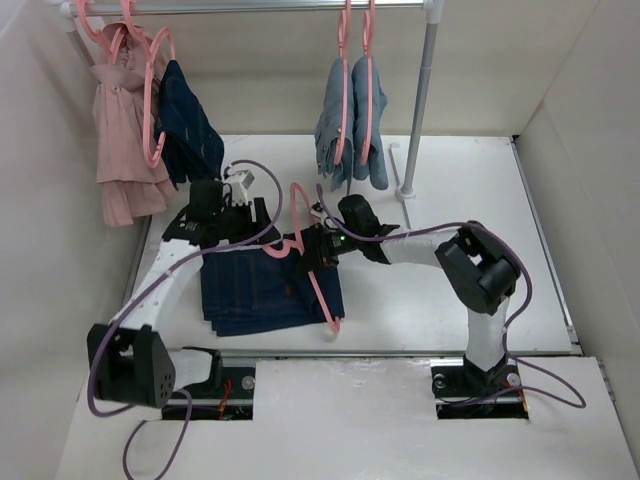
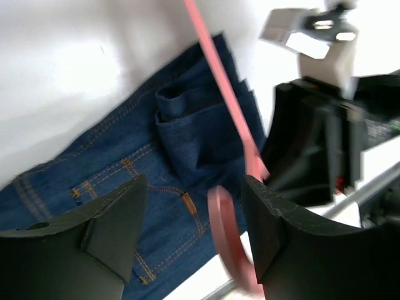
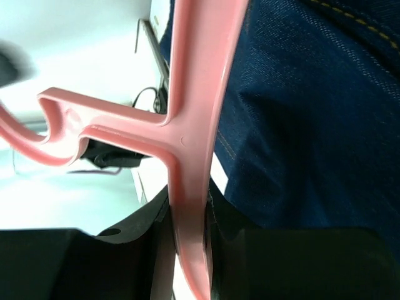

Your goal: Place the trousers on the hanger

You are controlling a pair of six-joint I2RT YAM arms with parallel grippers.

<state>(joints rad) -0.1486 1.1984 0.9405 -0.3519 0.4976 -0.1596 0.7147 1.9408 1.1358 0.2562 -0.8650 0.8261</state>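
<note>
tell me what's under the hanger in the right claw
The folded jeans lie under the hanger, on the table. The right claw is shut on the hanger. Whatever the jeans cover is hidden.

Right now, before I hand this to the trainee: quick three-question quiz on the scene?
1. True or false: the left gripper is shut on the folded dark navy denim trousers.
2. Which holds the pink plastic loop hanger? A) left gripper B) right gripper C) neither.
3. Fill in: the trousers lie on the white ____.
Key: 1 false, its jaws stand open; 2 B; 3 table.
</note>
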